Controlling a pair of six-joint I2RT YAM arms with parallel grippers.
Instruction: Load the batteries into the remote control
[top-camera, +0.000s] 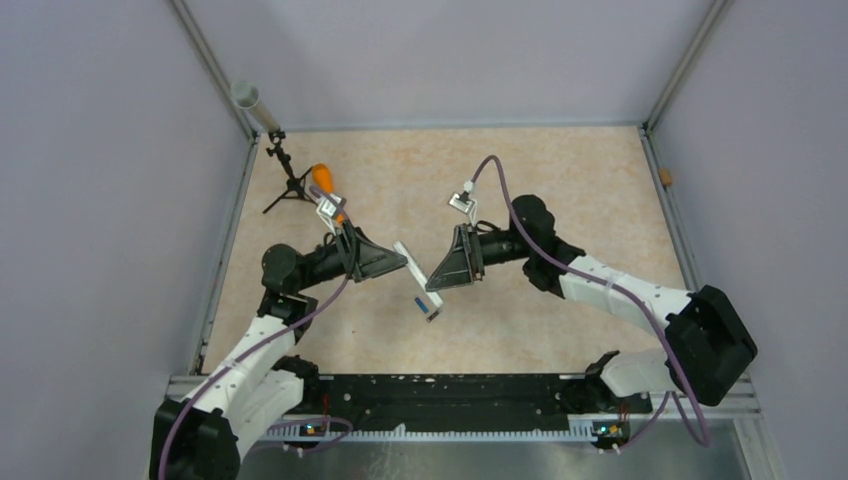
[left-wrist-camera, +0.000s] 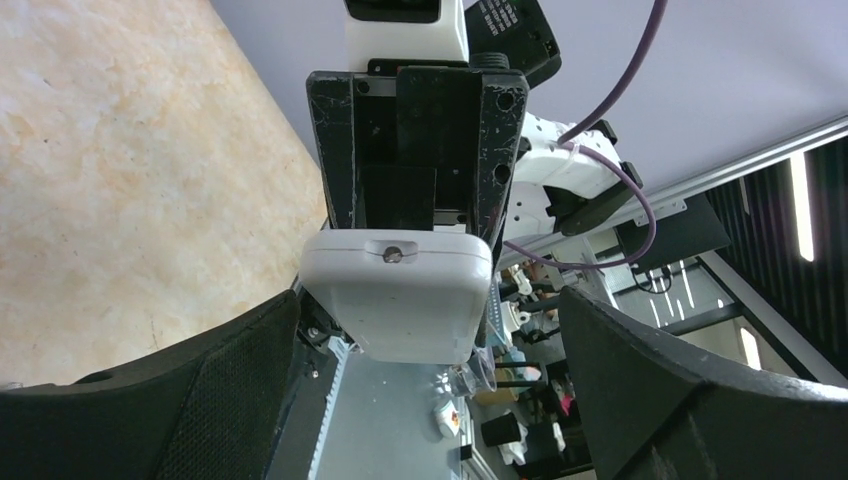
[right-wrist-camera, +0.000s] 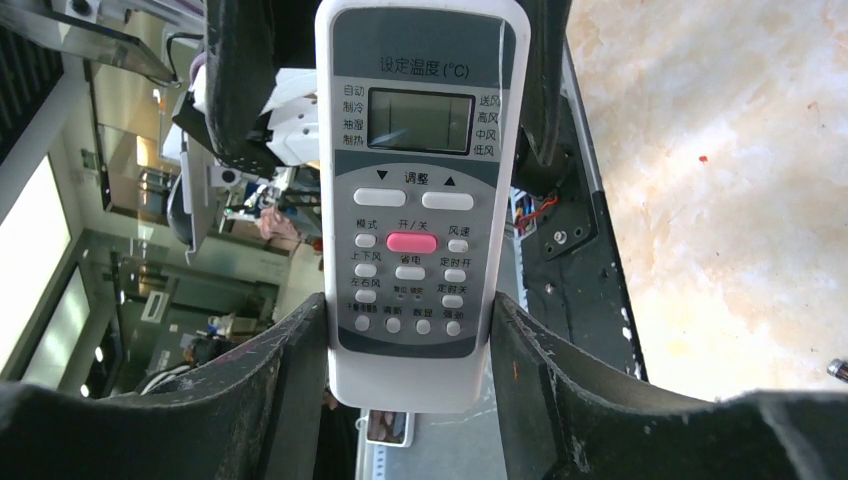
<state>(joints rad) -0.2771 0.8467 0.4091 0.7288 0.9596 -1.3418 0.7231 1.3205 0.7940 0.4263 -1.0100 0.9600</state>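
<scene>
The white remote control (top-camera: 409, 257) hangs above the table between both grippers. My right gripper (top-camera: 436, 276) is shut on its lower sides; the right wrist view shows its dark grey screen and button face (right-wrist-camera: 418, 190) pinched between my fingers (right-wrist-camera: 290, 370). My left gripper (top-camera: 398, 262) is open, and its fingers (left-wrist-camera: 200, 390) stand wide apart on either side of the remote's white end (left-wrist-camera: 400, 295) without touching it. A blue battery (top-camera: 419, 300) lies on the table just below the remote. The dark battery lies there too.
The dark battery lies beside the blue battery. An orange cylinder (top-camera: 322, 178), a small black tripod (top-camera: 286, 178) and a grey tube (top-camera: 250, 100) stand at the back left. Metal rails edge the tan table (top-camera: 560, 200).
</scene>
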